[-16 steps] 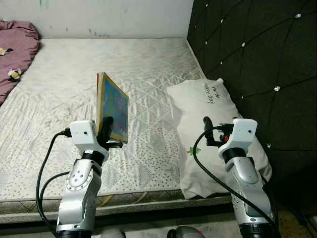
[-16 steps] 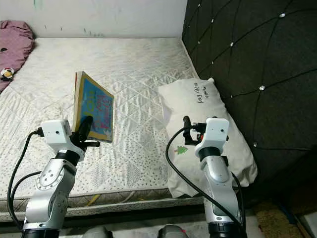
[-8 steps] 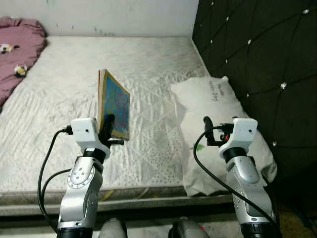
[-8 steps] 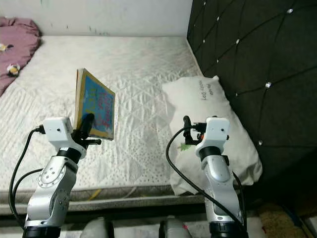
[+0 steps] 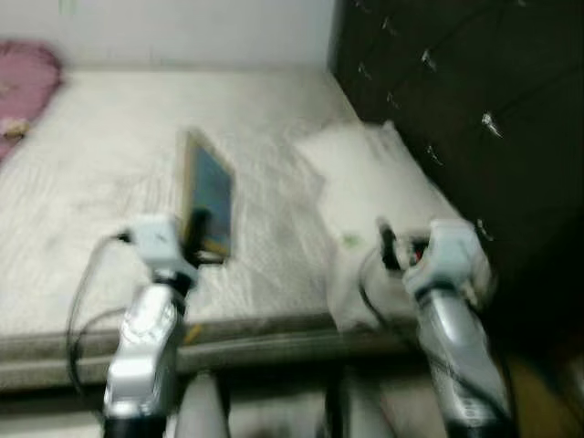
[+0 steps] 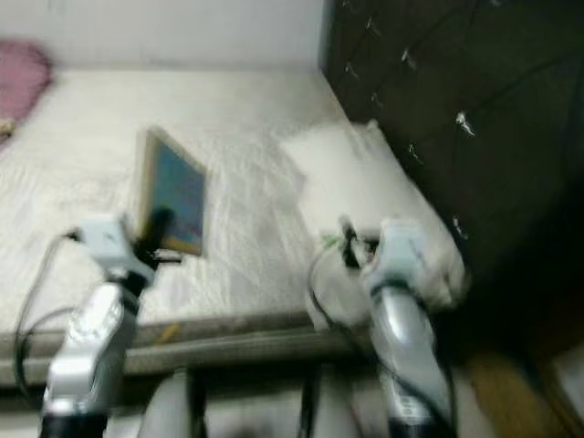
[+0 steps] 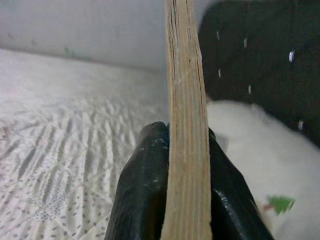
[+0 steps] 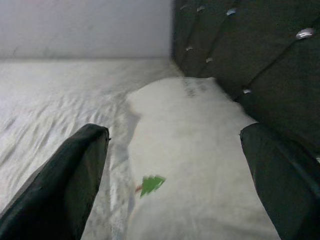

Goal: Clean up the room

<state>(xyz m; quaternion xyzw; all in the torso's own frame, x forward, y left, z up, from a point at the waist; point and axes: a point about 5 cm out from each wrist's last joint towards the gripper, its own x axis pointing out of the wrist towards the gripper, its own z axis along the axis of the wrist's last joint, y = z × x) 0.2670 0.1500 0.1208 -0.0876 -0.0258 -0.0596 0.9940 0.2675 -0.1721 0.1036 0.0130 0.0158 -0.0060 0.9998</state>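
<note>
My left gripper [image 5: 195, 226] is shut on a thin picture book [image 5: 207, 192] with a blue cover, holding it upright above the mattress [image 5: 100, 155]. In the left wrist view the book's page edge [image 7: 185, 125] runs between the two black fingers [image 7: 145, 190]. My right gripper [image 5: 388, 246] is open and holds nothing; it hovers over a white pillow [image 5: 365, 182], whose green tree print [image 8: 150, 184] shows between its spread fingers [image 8: 65, 190]. Both eye views are blurred.
A dark tufted headboard [image 5: 447, 91] lines the right side of the bed. A pink blanket [image 5: 23, 78] lies at the far left. The pale wall [image 5: 182, 27] is behind the mattress. The bed's front edge [image 5: 255, 342] runs just ahead of my arms.
The whole picture has shifted and blurred, so the camera has moved. The book stays in my left gripper and the right gripper stays open over the pillow.
</note>
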